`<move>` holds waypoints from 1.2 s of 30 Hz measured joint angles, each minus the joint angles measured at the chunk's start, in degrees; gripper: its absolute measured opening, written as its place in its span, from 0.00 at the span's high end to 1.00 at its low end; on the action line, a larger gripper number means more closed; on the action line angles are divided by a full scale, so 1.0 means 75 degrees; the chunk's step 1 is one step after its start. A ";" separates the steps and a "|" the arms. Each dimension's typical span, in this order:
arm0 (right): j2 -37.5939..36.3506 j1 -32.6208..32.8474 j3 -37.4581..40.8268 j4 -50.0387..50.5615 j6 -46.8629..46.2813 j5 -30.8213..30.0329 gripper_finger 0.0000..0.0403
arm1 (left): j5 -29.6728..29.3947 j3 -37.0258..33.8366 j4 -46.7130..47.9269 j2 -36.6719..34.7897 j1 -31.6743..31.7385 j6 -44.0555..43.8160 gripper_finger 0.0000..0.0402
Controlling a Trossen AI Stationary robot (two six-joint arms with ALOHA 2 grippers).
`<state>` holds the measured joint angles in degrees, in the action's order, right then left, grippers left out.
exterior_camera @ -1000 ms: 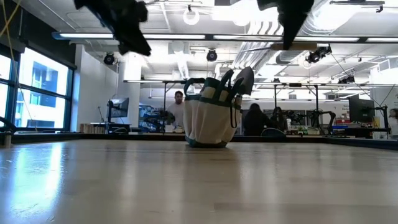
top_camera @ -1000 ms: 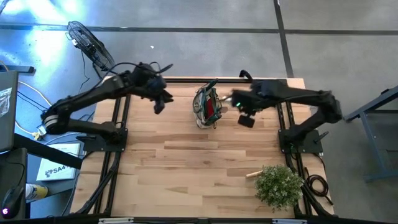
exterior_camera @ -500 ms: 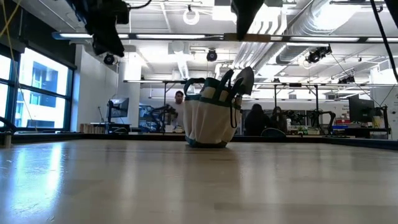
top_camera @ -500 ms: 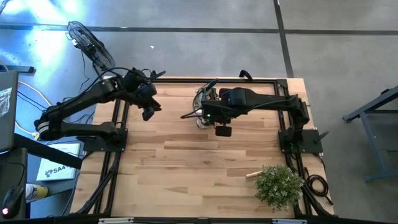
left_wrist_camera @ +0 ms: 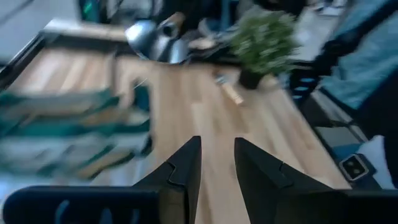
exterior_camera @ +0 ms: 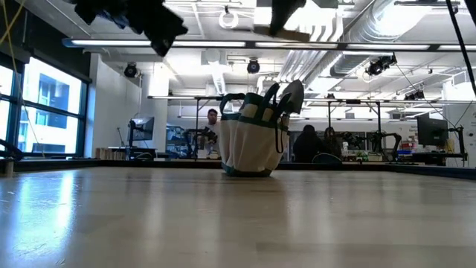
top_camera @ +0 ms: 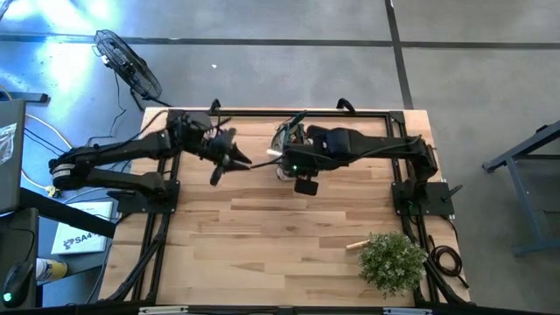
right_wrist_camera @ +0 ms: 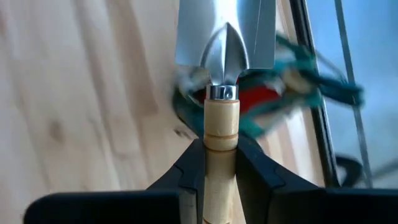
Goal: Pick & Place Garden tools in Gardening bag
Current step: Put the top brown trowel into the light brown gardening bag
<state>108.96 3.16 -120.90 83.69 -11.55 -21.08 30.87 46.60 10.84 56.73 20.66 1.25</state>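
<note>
The cream and teal gardening bag [top_camera: 285,136] stands on its base at the table's far middle [exterior_camera: 251,145]. Dark tool handles [exterior_camera: 290,94] stick out of its top, and a red glove [right_wrist_camera: 266,99] shows inside. My right gripper [top_camera: 287,159] hovers at the bag's near-left side, shut on a trowel [right_wrist_camera: 225,37] with a pale wooden handle. My left gripper [top_camera: 238,163] is open and empty, high above the table left of the bag, facing the trowel's blade [left_wrist_camera: 151,40]. A second pale handle [top_camera: 353,245] lies by the plant. My right gripper pinches the trowel's wooden handle [right_wrist_camera: 221,140] between its two fingers, which lie along the handle. The metal blade [right_wrist_camera: 225,37] sticks out past the fingertips toward the table's left. The trowel is lifted clear, high above the table and beside the bag.
A bushy green plant [top_camera: 392,261] stands at the near right corner, also showing in the left wrist view [left_wrist_camera: 264,40]. Black frame rails [top_camera: 166,201] run along the left, right and far edges. Bare wood [top_camera: 280,236] lies in the near middle. People show in the room behind [exterior_camera: 213,119].
My right gripper has gone from the bag's right side across over it toward the table's left, now at its near-left side. My left gripper drew back toward the left edge, then swung right toward the bag and trowel, turning to face them.
</note>
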 joint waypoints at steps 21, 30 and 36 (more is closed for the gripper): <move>-0.0714 0.1607 0.0009 -0.5745 0.2119 0.0542 0.87 | -0.0551 -0.1919 -0.8785 0.0942 -0.2039 -0.0856 0.77; -0.0492 0.1512 0.0009 -0.6231 0.2116 0.0850 0.87 | -0.0307 -0.1500 -0.8841 0.1180 -0.2176 -0.1185 0.77; -0.0457 0.1350 0.0009 -0.6292 0.2110 0.0943 0.87 | 0.0114 -0.1412 -0.8826 0.1180 -0.2221 -0.1335 0.77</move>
<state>105.54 13.29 -120.84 36.50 4.27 -14.01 31.72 36.01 -55.35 65.58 4.00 -8.76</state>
